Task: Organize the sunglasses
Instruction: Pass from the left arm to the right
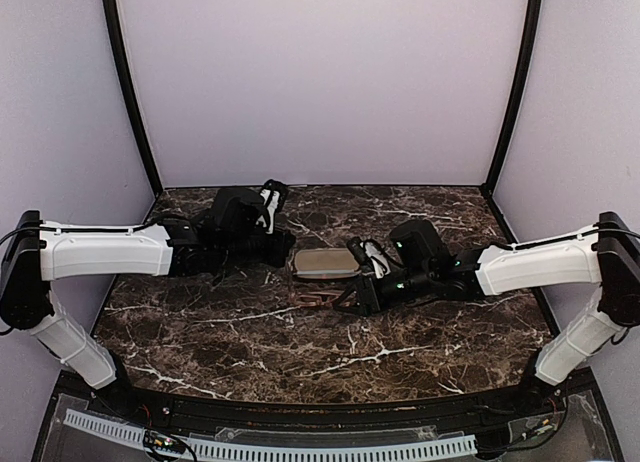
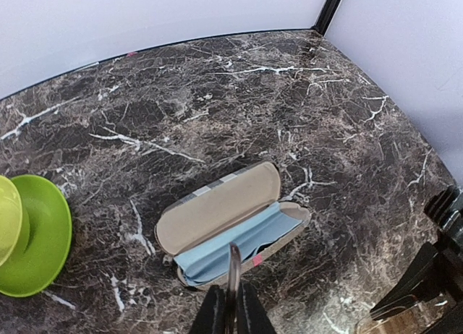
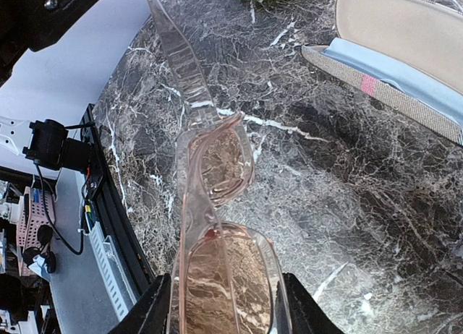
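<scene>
Two white arms reach in from either side over the dark marbled table and meet near its middle. The left arm ends in a black wrist just left of a pale, open case. The right arm comes in a little nearer, its black end at the pinkish sunglasses just in front of the case.

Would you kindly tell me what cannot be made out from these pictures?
Top view: the sunglasses are small, dark, partly under the right gripper.
Left wrist view: the green dish is cut by the left edge; the blue cloth hides the case's inside.
Right wrist view: the bottom edge cuts the lower lens, so the grip is unclear.
</scene>
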Tool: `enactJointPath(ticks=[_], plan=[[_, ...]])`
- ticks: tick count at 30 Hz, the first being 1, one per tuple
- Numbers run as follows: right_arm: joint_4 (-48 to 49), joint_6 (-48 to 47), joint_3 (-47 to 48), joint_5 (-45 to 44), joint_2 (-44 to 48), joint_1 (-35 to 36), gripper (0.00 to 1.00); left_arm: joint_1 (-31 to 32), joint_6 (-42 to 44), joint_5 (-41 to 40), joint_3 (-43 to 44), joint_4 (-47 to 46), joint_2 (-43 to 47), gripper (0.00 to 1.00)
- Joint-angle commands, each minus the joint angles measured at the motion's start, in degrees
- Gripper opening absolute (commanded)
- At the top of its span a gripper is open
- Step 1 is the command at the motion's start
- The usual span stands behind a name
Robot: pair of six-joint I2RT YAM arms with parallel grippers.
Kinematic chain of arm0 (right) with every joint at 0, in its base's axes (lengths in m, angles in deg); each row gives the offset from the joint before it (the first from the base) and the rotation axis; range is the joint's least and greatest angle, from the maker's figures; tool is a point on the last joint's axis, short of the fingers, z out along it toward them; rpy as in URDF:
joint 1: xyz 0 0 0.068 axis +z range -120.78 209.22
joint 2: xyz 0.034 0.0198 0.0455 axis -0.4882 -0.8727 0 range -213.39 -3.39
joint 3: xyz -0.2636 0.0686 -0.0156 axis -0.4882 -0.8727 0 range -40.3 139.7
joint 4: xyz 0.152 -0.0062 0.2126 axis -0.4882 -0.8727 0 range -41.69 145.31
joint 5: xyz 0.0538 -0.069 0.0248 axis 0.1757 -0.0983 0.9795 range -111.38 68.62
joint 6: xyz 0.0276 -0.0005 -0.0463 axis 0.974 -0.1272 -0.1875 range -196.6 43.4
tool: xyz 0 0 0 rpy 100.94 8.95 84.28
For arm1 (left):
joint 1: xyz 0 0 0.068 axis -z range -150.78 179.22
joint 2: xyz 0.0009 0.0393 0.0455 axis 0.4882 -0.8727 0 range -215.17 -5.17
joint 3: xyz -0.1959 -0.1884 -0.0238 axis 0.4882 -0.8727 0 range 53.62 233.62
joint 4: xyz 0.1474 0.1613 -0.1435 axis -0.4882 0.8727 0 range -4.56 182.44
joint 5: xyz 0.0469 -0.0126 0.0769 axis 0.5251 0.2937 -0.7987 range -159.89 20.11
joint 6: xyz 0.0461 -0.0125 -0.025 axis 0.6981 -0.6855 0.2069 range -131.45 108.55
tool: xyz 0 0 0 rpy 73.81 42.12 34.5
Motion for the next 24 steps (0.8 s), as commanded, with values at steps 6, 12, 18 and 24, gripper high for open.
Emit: enactJointPath(ticks=[6, 12, 18, 24], plan=[[1.8, 0.0, 0.4, -0.1, 0.1, -0.3, 0.32, 0.3, -0.7, 1.4, 0.7, -0.7, 2.3, 0.24], [2.2, 0.4, 0.0, 0.0, -0.1, -0.6, 0.31, 0.3, -2.0, 2.0, 0.3, -0.5, 2.8, 0.44], [2.3, 0.5, 0.2, 0.5, -0.5, -0.8, 0.30, 0.3, -3.1, 4.1, -2.3, -2.5, 5.1, 0.69], [2.3, 0.6, 0.6, 0.8, -0.5, -0.8, 0.30, 0.3, -4.2, 12.2, -3.5, -5.6, 4.2, 0.70]])
